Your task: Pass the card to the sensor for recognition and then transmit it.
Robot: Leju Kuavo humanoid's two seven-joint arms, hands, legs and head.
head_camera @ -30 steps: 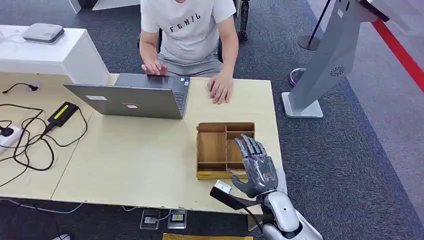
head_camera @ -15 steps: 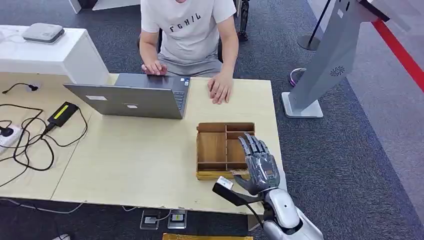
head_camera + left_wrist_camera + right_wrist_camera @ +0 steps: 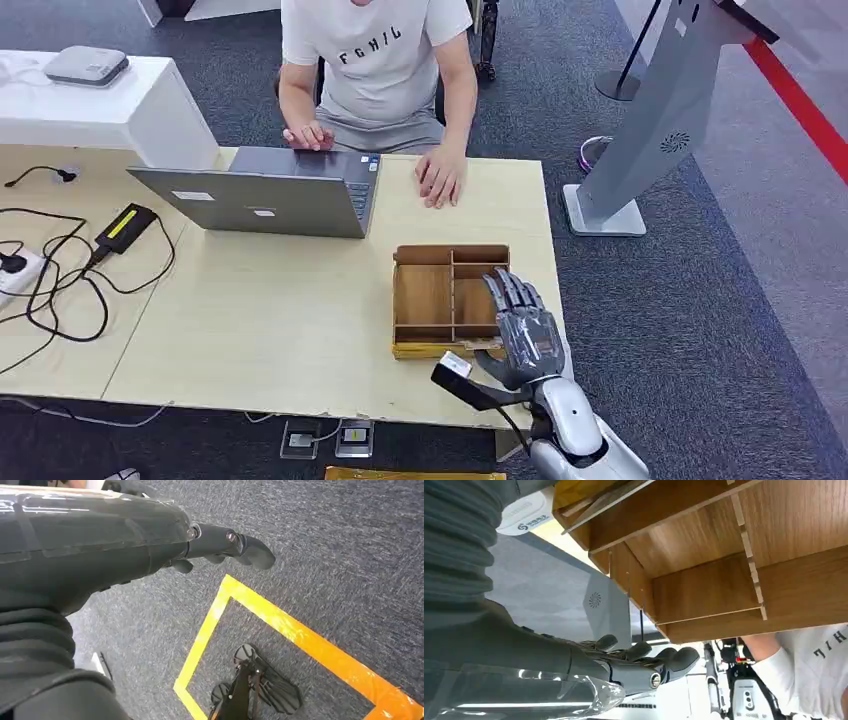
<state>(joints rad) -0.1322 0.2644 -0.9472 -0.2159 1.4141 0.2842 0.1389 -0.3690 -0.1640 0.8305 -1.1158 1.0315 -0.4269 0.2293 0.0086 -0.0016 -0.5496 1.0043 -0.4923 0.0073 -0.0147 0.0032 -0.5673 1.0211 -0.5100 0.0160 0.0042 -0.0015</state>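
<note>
A wooden tray [image 3: 425, 300] with several compartments lies on the table near its right front corner. My right hand [image 3: 525, 335] hovers over the tray's near right corner with its fingers spread and nothing in them. In the right wrist view the tray [image 3: 724, 545] is close, and a thin flat card-like piece [image 3: 606, 501] leans in its narrow compartment. A grey slanted kiosk [image 3: 660, 110] with a round grille stands on the carpet to the right of the table. My left hand [image 3: 220, 547] hangs over the floor, holding nothing.
A person sits at the far side with both hands by an open laptop [image 3: 270, 195]. Cables and a black adapter [image 3: 125, 225] lie on the table's left part. A white box [image 3: 87, 65] rests on a white counter. Yellow tape [image 3: 280, 625] marks the carpet.
My right hand has drifted slightly to the right and toward the table's front edge, still spread over the tray. The person and the other things have stayed put.
</note>
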